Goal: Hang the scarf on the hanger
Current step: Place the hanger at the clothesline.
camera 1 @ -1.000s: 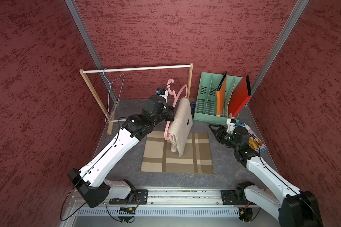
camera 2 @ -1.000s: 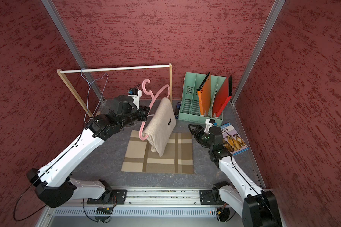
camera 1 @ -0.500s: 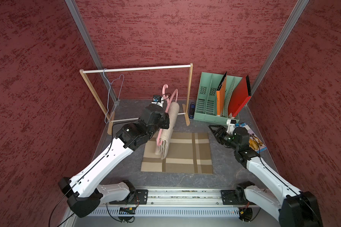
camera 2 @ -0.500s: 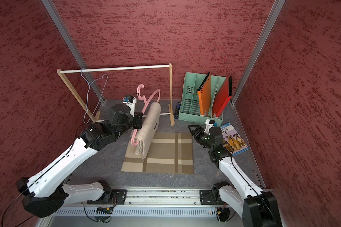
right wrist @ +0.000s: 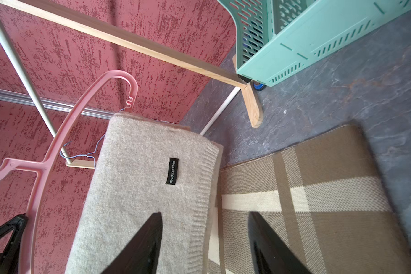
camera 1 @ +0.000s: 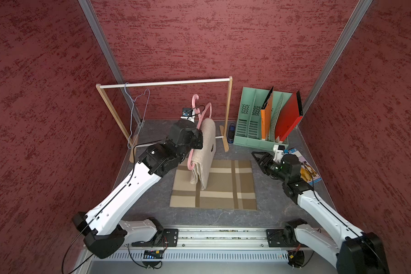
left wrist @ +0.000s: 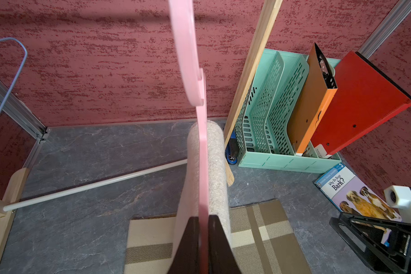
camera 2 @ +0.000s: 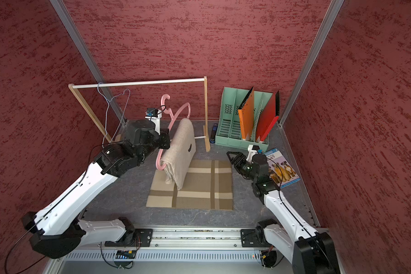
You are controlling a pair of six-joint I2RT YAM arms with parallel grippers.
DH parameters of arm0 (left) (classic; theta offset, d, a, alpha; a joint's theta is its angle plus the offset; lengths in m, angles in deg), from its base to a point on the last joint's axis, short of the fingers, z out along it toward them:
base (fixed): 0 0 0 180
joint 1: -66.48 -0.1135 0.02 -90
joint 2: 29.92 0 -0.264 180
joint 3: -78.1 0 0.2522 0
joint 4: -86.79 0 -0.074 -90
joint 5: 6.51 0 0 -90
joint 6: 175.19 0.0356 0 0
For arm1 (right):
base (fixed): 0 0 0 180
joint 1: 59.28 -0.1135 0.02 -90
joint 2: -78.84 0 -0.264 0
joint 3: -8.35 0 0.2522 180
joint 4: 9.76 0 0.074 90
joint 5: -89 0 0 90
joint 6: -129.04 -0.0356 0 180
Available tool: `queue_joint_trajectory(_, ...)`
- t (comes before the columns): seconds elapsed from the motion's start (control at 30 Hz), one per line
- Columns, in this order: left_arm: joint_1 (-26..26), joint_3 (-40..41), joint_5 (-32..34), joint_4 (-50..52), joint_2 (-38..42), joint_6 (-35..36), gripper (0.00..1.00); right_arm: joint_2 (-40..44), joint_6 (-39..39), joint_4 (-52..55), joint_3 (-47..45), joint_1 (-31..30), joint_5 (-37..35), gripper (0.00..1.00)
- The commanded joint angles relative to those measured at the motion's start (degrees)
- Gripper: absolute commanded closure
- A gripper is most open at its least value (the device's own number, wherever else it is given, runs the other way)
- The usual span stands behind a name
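The beige scarf [camera 1: 205, 151] is hanging folded over the pink hanger [camera 2: 176, 115], in the air above the far left part of the checked placemat [camera 1: 223, 189] in the middle of the desk [camera 1: 268, 204].

The left jaws are clenching on the hanger's thin flat edge, as the left wrist view is showing me. The left arm [camera 1: 133, 187] is holding it tilted, with the hook pointing toward the far wall and clear of the rack's white rail [camera 1: 164, 83].

The right jaws are standing apart and gripping nothing. They are hovering low to the right of the placemat, well apart from the scarf and near the dog book [camera 2: 282, 170].

A wire hanger [camera 1: 140, 96] is hanging at the rail's left end. The green file organizer [camera 1: 254, 143] is sitting at the far right with a blue stapler [camera 1: 230, 134] just beside it.

I cannot tell whether the scarf's lower end is touching the placemat.
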Motion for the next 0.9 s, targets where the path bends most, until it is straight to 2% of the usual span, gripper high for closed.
queue_joint_trajectory(0.0,-1.22,-4.86,0.94,-3.98,-1.51,2.07,1.00,0.48,0.54,-0.64,-0.40,0.64,-0.03,0.37)
queue_joint_trajectory(0.33,-6.43,-13.66,-1.73,-5.09,-9.37,5.27,1.00,0.65,1.55,-0.65,-0.02,0.70,0.23,0.36)
queue_joint_trajectory(0.63,-12.68,-25.49,-6.37,-2.14,-19.04,6.83,1.00,2.33,3.22,1.96,0.64,1.83,0.29,0.34)
queue_joint_trajectory(0.87,-14.51,-35.52,-8.26,1.06,-28.06,7.79,1.00,2.73,4.77,3.94,1.87,2.60,-0.07,0.33)
